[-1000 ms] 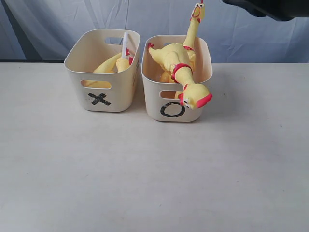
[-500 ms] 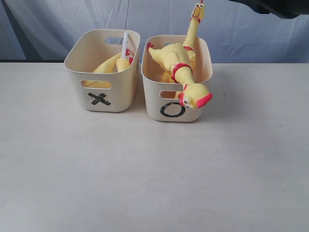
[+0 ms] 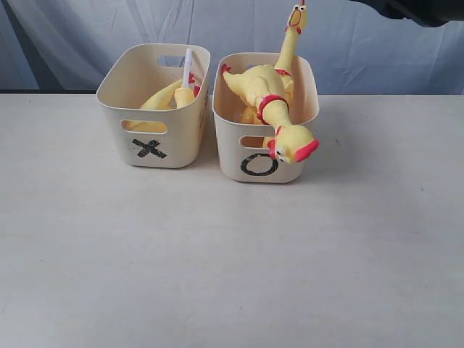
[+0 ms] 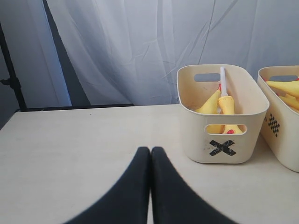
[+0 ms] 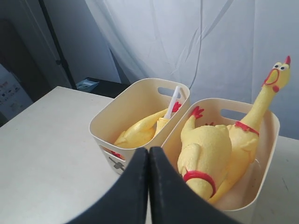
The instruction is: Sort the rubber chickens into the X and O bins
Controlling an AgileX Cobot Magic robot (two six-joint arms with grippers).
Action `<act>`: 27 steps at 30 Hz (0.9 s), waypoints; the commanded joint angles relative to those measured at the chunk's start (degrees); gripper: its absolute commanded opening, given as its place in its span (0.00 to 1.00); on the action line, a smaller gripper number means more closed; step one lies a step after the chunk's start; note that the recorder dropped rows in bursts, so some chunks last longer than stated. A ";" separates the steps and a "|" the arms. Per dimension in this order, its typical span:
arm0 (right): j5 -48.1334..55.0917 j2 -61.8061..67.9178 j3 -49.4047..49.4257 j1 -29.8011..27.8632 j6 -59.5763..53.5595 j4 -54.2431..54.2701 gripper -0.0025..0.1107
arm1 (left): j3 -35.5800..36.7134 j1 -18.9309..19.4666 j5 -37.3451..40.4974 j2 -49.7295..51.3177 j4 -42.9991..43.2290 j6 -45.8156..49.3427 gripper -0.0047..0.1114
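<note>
Four yellow rubber chickens (image 3: 255, 85) lie binned: two in the cream plastic X tub (image 3: 116, 109), two in the matching O tub (image 3: 230, 148) at its 3 o'clock, one head drooping over the 6 o'clock rim. The left claw (image 4: 150, 150) and the right claw (image 5: 148, 151) are each pressed together, empty.

Exterior view: the dark arm (image 3: 424, 10) at the top right corner has drawn back toward that corner over the last second. Less of it shows now. Its near end sits further right and higher than before, most of the shift falling in the first half-second.
</note>
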 commanded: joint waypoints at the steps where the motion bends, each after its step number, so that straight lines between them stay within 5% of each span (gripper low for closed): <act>1: -0.64 -0.87 0.21 -0.21 -0.36 0.09 0.02 | 0.21 0.50 -0.20 -0.32 0.66 0.00 0.04; 7: -0.24 -1.85 0.21 -3.14 -0.36 2.24 0.02 | 0.21 5.79 -0.09 -0.32 0.66 0.00 0.04; 18: -0.31 -15.40 0.21 -26.59 -0.36 3.84 0.02 | 0.21 13.81 -0.09 -0.32 1.05 0.00 0.04; 27: -0.21 -25.25 0.21 -27.74 -0.36 3.84 0.02 | 0.21 13.91 0.03 -1.53 1.15 0.00 0.04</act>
